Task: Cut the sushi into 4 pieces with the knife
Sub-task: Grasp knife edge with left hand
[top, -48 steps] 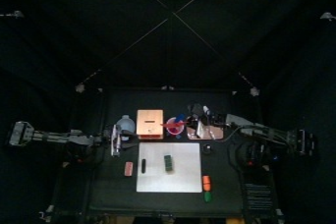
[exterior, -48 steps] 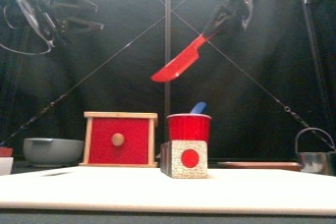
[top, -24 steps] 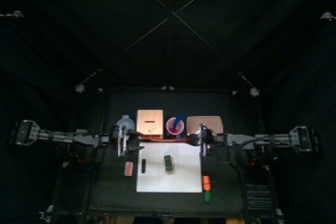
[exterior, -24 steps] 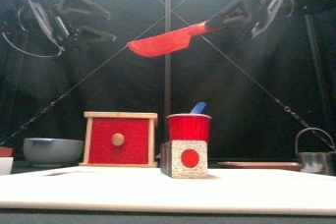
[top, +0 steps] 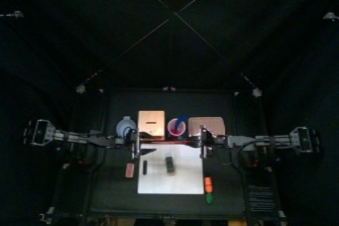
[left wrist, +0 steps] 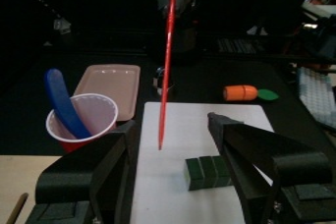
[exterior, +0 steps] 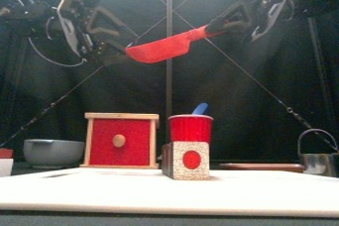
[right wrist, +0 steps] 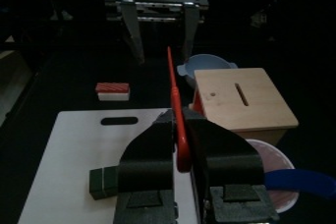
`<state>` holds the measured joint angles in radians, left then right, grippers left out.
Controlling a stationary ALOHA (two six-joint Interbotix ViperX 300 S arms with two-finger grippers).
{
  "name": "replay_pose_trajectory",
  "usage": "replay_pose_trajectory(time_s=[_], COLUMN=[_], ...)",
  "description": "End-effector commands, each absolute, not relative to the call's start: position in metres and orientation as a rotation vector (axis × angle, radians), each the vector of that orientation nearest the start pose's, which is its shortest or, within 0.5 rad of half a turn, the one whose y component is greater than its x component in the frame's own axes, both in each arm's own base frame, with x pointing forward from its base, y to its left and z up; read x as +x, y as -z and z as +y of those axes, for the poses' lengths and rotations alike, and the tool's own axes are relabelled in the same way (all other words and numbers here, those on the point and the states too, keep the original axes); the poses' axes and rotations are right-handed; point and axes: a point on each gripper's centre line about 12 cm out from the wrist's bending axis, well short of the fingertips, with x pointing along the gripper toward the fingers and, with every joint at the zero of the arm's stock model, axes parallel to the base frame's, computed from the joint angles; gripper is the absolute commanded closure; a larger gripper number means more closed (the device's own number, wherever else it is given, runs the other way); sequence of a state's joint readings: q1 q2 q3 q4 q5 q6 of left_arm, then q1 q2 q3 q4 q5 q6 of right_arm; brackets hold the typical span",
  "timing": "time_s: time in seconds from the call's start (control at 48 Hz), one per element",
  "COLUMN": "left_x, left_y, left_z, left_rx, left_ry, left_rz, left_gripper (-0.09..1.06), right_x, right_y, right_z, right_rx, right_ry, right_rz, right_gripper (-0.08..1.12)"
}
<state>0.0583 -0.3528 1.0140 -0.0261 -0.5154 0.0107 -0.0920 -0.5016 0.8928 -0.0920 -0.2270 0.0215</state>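
While your right gripper (right wrist: 180,136) is clamped shut on the handle of the red knife (exterior: 166,45), the whole thing is hanging high over the table. The blade points left and tips down a bit. Nothing on the table is touching it.

Your left gripper (left wrist: 171,130) is up at about the same height on the left side, jaws spread wide and holding nothing. It faces the knife's tip. The tip is near it, and from the front they seem to touch.

Down below, the sushi roll (top: 171,163) is lying on the white cutting board (top: 185,178), on the far half, roughly under the knife. The green blocks are together. I can't count them from these views, so no number from me.

Going outward, there's a row just past the board's far edge:
- blue-grey bowl (top: 126,127) furthest left
- wooden box (top: 153,123) with its red drawer front toward the near side
- red cup (exterior: 191,128) right beside the box, with 1 blue utensil (exterior: 200,109) sticking out of it
- pink tray (top: 205,125) on the right

A small red toy (top: 130,170) sits on the table just left of the board. An orange toy (top: 209,182) lies just right of it, with a green toy (top: 209,197) a little nearer. The metal pot (exterior: 315,159) shows at the far right in the front view.
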Motion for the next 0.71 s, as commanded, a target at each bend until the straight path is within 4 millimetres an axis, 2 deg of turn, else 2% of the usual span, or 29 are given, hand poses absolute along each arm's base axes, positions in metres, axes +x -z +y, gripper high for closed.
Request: replay_pose_trajectory(time_s=[0.021, 0.438, 0.708], left_x=[0.315, 0.318, 0.315], left_y=[-0.234, -0.23, -0.225], left_z=[0.026, 0.034, 0.03], left_rx=[-0.011, -0.001, 0.037], left_ry=[-0.089, -0.108, -0.077], left_rz=[0.127, 0.135, 0.152], left_gripper=[0.09, 0.5, 0.65], right_x=[0.302, 0.302, 0.314], right_y=[-0.296, -0.289, -0.262], right_z=[-0.025, -0.026, -0.029], right_rx=[-0.059, -0.043, 0.014], right_ry=[0.066, 0.071, 0.088], right_rz=[0.13, 0.148, 0.248], right_gripper=[0.94, 0.94, 0.94])
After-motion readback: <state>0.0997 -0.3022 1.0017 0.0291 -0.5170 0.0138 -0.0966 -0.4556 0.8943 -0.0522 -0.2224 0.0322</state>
